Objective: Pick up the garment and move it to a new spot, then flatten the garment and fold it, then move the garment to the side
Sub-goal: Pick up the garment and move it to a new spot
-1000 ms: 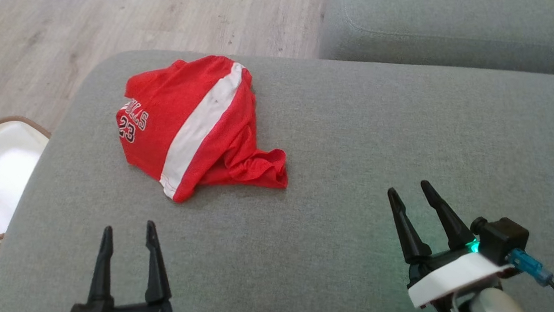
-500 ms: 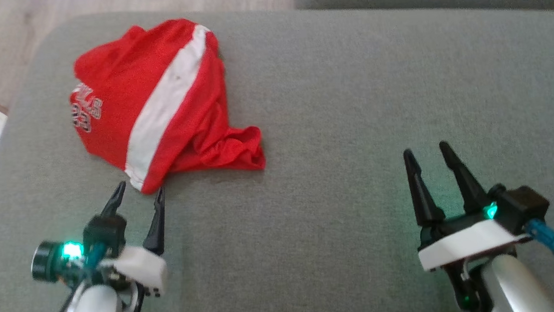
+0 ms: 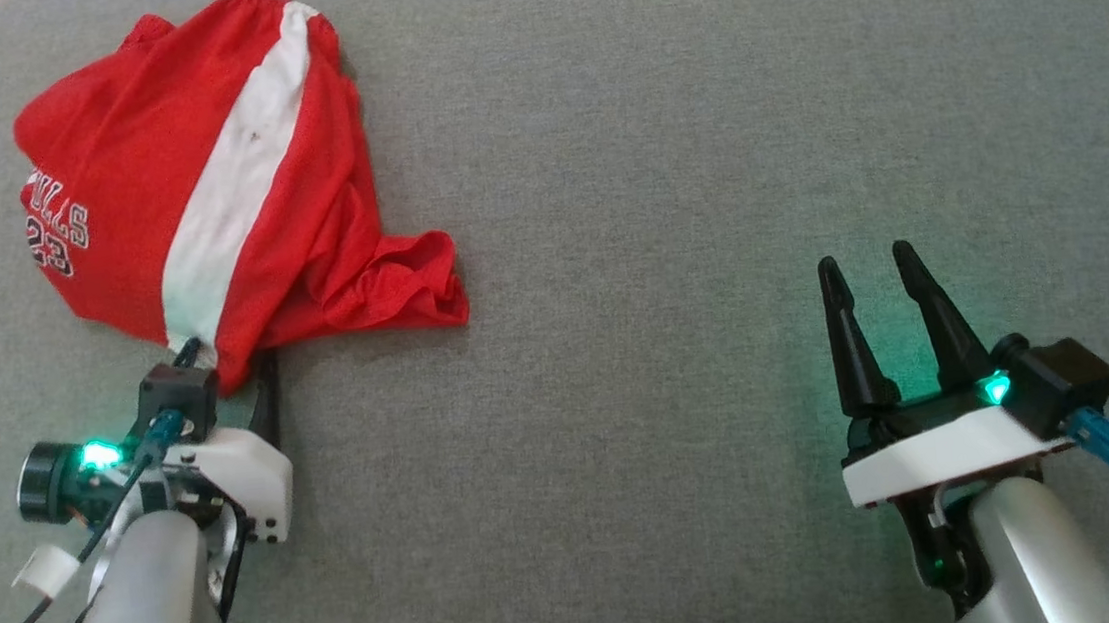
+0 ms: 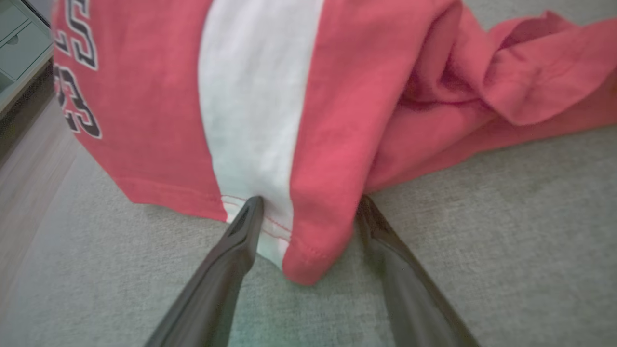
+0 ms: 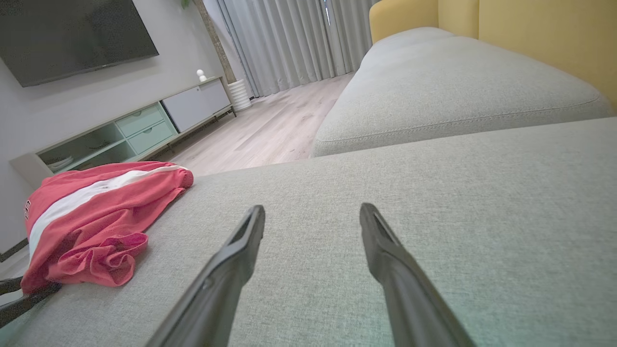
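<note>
The garment (image 3: 202,182), red shorts with a broad white stripe (image 3: 223,190) and dark lettering above the number 23 (image 3: 53,257), lies crumpled at the upper left of the grey sofa cushion (image 3: 655,192) in the head view, one part bunched into folds at its lower right. The left gripper (image 3: 226,365) sits at the garment's nearest corner, and its dark fingers are partly hidden there by the cloth and the wrist camera. The right gripper (image 3: 864,259) is well apart from the garment at the lower right, its fingers spread and nothing between them. In the left wrist view the left gripper (image 4: 309,200) is spread wide, and the hemmed corner of the garment (image 4: 337,96) lies between the jaws: one fingertip rests at the hem of the white stripe (image 4: 255,96), the other at the edge of the red fold, and the jaws are not pressed together on the cloth. In the right wrist view the right gripper (image 5: 312,208) stands open over bare cushion (image 5: 482,217), holding nothing. The garment (image 5: 96,212) lies far to that view's left near the cushion's edge. Beyond are a wooden floor (image 5: 270,130), a low cabinet (image 5: 120,130), a dark screen (image 5: 72,33), grey curtains (image 5: 299,38) and a second cushion (image 5: 458,82).
</note>
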Robot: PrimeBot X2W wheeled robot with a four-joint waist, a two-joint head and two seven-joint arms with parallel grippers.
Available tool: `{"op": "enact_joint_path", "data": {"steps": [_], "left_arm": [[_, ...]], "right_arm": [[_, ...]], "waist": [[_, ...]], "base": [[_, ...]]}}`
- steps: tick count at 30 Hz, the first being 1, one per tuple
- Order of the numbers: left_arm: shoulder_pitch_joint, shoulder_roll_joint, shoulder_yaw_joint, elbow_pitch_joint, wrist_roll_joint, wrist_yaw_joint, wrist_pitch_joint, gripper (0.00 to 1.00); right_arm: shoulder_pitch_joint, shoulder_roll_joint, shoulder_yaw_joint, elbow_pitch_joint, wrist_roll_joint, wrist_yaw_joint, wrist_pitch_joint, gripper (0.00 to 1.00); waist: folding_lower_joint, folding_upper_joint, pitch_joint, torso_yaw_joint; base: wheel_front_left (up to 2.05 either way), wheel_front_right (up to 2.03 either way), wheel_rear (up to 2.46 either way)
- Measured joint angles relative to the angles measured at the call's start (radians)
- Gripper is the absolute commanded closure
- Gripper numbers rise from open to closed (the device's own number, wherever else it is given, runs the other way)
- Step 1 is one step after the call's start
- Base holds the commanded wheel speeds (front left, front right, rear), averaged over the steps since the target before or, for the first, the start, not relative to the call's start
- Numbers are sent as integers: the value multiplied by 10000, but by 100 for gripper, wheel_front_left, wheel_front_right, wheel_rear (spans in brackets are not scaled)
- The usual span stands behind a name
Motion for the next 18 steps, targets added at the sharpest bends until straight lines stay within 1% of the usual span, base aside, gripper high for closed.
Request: {"op": "enact_joint_path", "data": {"steps": [5,6,7,8,12,14,18], "left_arm": [[-231,-15,8,537,-13,125,50,0],[-281,-15,12,612,-19,144,65,36],[-310,-19,10,690,-48,167,105,98],[-314,-25,12,784,-58,174,107,100],[-257,-25,25,934,-148,265,92,100],[-205,-25,25,871,-180,297,-146,100],[48,-10,92,276,-305,564,-832,100]], "right_arm": [[-66,-2,-44,0,0,0,0,0],[-86,-2,-58,2,0,0,0,0],[-105,-2,-77,4,0,0,0,0],[-115,-2,-96,4,0,0,0,0],[-114,-2,-127,13,0,0,0,0],[-111,-2,-132,25,4,0,0,0],[-92,0,-82,92,54,0,0,0]], "waist": [[-2,0,-19,-52],[-2,0,-43,-46],[-2,0,-73,-35],[-2,0,-109,-21],[-2,0,-303,58],[-2,0,-421,104],[-3,0,-712,172]], "base": [[0,0,0],[0,0,0],[0,0,0],[0,0,0],[0,0,0],[0,0,0],[0,0,0]]}}
